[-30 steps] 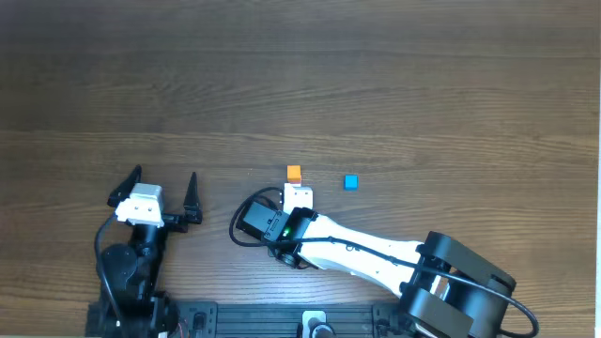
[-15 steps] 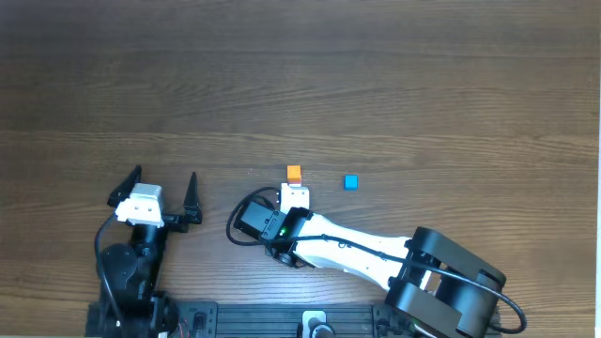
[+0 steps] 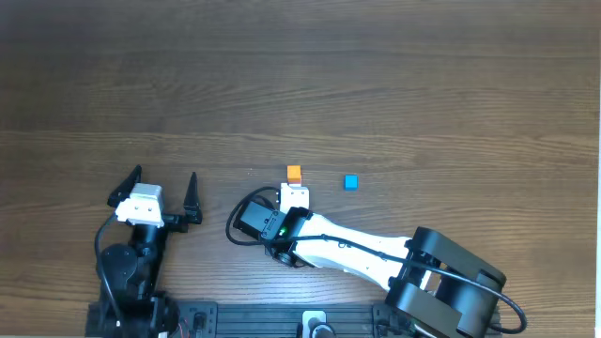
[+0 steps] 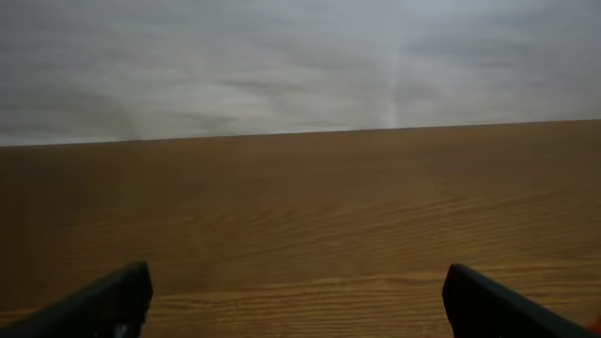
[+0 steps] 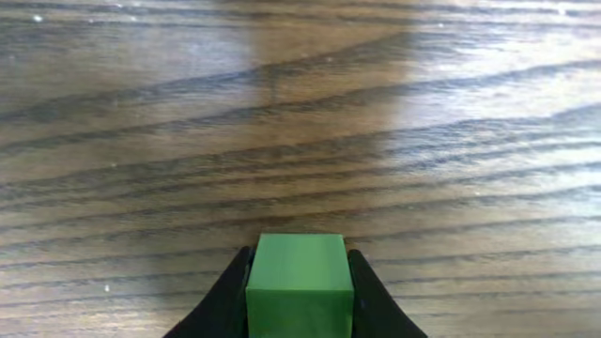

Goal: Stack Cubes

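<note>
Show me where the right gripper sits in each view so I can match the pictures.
Top view: right gripper near the middle, just below the orange cube.
Right wrist view: in the foreground, shut on the green cube.
Left wrist view: the open left gripper facing table wood instead.
Shared landmark: the wood-grain table.

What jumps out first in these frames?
The green cube gripped between the right gripper's fingers, over the wooden table. In the top view, an orange cube sits just beyond that gripper with a blue cube apart on its right. The left gripper rests open, far from every cube.
</note>
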Robot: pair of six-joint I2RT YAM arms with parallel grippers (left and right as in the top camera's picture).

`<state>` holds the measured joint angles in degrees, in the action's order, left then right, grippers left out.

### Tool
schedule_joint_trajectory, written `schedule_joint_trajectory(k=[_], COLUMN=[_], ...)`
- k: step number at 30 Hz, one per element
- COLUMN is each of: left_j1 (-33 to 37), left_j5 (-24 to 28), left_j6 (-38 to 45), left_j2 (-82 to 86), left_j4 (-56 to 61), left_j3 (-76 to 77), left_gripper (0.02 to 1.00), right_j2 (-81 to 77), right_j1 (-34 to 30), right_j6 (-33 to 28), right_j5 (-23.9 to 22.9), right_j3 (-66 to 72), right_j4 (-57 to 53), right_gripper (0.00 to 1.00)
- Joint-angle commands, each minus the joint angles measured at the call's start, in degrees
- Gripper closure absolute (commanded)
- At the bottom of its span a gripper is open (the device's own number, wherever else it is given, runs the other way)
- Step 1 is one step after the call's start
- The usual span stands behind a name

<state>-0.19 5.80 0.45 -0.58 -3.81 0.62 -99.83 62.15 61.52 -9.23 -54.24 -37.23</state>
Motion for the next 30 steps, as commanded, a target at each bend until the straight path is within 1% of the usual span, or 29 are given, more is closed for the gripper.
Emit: schedule_joint_trajectory(k=[1,6,9,12,13,14,15,16,19,22,25,30], left_j1=[0.42,0.42,0.42,0.42,0.42,0.42,0.42,0.42,0.42,0.42,0.42,0.42], left_j5=[0.15,0.15,0.15,0.15,0.15,0.15,0.15,0.15,0.15,0.15,0.15,0.15], left_j6=[0.83,0.83,0.83,0.83,0.83,0.83,0.83,0.83,0.83,0.83,0.83,0.83], left_j2=[0.42,0.42,0.42,0.42,0.42,0.42,0.42,0.42,0.42,0.42,0.42,0.42], left_j4=[-0.09,-0.09,-0.09,-0.09,-0.09,-0.09,-0.09,-0.09,-0.09,-0.09,-0.09,-0.09], left_j3=[-0.28,-0.28,-0.28,-0.28,-0.28,-0.28,-0.28,-0.28,-0.28,-0.28,-0.28,-0.28], left_gripper=[0.02,0.018,0.018,0.018,0.018,0.018,0.018,0.018,0.018,0.018,0.018,0.018], right_j2=[3.19,6.29,6.34,6.05,5.9,5.33,5.14,4.28,2.43,0.33,-2.51,-4.48], right_j1=[0.39,-0.48,-2.34,-6.16,-7.26,-9.53,-10.19,-12.13,-14.27,-15.23,-15.8,-16.09], right_j6=[0.15,-0.37,-3.67,-8.22,-9.01,-10.6,-11.23,-12.76,-15.65,-16.87,-18.8,-18.75], right_j5=[-4.57,-10.67,-11.69,-11.58,-11.32,-10.08,-9.57,-7.65,-4.74,-3.85,-0.5,0.7], right_j3=[-5.33,-16.0,-21.79,-27.06,-27.85,-29.0,-29.22,-29.49,-29.46,-29.46,-29.46,-29.51], right_j4=[-7.5,-20.44,-24.3,-25.57,-25.55,-25.46,-25.38,-24.85,-23.39,-22.36,-20.81,-20.17], right_gripper=[0.888,0.925,0.932,0.936,0.936,0.941,0.943,0.947,0.952,0.958,0.963,0.965])
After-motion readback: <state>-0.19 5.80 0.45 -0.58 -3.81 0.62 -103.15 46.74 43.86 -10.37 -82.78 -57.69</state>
